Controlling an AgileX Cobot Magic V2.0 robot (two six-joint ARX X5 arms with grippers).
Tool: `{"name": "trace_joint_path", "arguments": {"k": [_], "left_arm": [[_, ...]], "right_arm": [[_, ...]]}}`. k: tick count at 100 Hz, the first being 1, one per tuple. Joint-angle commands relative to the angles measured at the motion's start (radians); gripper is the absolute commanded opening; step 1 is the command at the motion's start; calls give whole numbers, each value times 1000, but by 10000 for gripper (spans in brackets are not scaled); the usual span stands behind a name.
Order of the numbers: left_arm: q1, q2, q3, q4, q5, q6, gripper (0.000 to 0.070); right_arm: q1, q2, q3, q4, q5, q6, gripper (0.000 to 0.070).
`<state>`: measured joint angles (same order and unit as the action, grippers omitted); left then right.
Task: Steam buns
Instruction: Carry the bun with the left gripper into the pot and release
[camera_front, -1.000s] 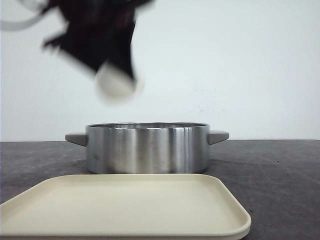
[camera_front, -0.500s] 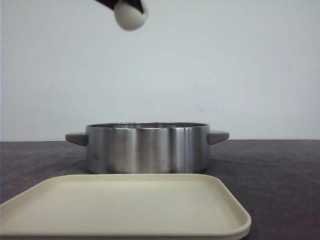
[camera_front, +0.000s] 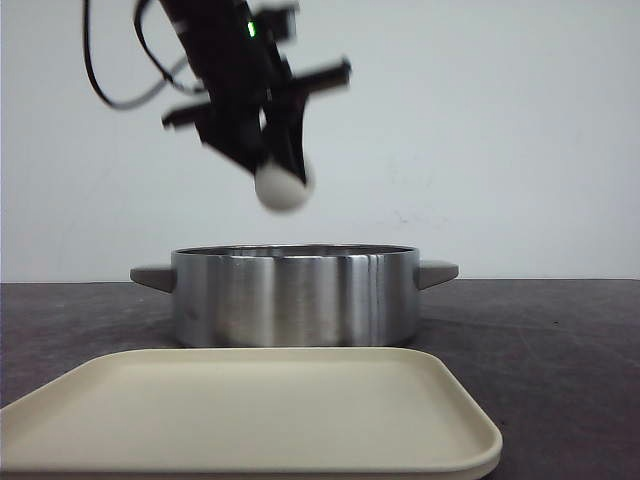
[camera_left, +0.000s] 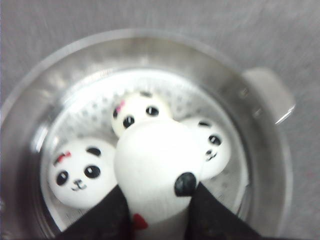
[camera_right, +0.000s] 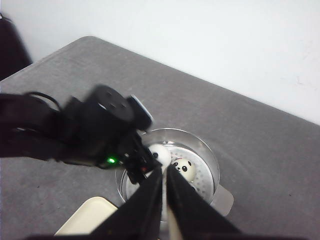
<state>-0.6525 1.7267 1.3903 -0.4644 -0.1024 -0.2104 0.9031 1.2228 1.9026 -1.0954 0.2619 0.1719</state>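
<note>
My left gripper (camera_front: 275, 172) is shut on a white panda bun (camera_front: 282, 188) and holds it in the air above the steel pot (camera_front: 295, 295). In the left wrist view the held bun (camera_left: 155, 167) sits between the black fingers (camera_left: 107, 215), directly over the pot's perforated steamer plate (camera_left: 230, 182). Three more panda buns lie on that plate (camera_left: 80, 172), (camera_left: 140, 110), (camera_left: 212, 145). My right gripper (camera_right: 164, 186) is high above the pot, shut and empty; it is out of the front view. The right wrist view shows the held bun (camera_right: 160, 154) and one bun in the pot (camera_right: 184, 169).
A cream tray (camera_front: 250, 410) lies empty in front of the pot, near the table's front edge. The pot has grey side handles (camera_front: 437, 272), (camera_front: 152, 276). The left arm and its cable (camera_right: 90, 130) reach over the pot. The dark grey table (camera_front: 560, 350) ends at a white wall.
The left gripper with the bun rose to the top of the view, then came down and a little to the right; it now hangs just above the pot.
</note>
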Motion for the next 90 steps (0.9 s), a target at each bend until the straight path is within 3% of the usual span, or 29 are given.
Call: {"name": "trace_joint_path", "arguments": {"k": [1, 7, 12, 31, 41, 73, 90], "left_arm": [[-6, 39, 16, 7, 6, -19, 0], [-6, 65, 16, 8, 11, -19, 4], [-6, 81, 16, 6, 27, -19, 56], [-6, 128, 16, -36, 30, -32, 413], [-3, 139, 16, -68, 30, -47, 520], [6, 140, 117, -176, 26, -27, 520], [11, 97, 267, -277, -31, -14, 492]], "right_arm": [[11, 12, 15, 3, -2, -1, 5], [11, 12, 15, -4, -1, 0, 5], [11, 12, 15, -10, 0, 0, 5], [11, 12, 15, -17, 1, 2, 4], [11, 12, 15, -17, 1, 4, 4], [11, 12, 14, -13, 1, 4, 5], [11, 14, 14, -13, 32, -9, 5]]}}
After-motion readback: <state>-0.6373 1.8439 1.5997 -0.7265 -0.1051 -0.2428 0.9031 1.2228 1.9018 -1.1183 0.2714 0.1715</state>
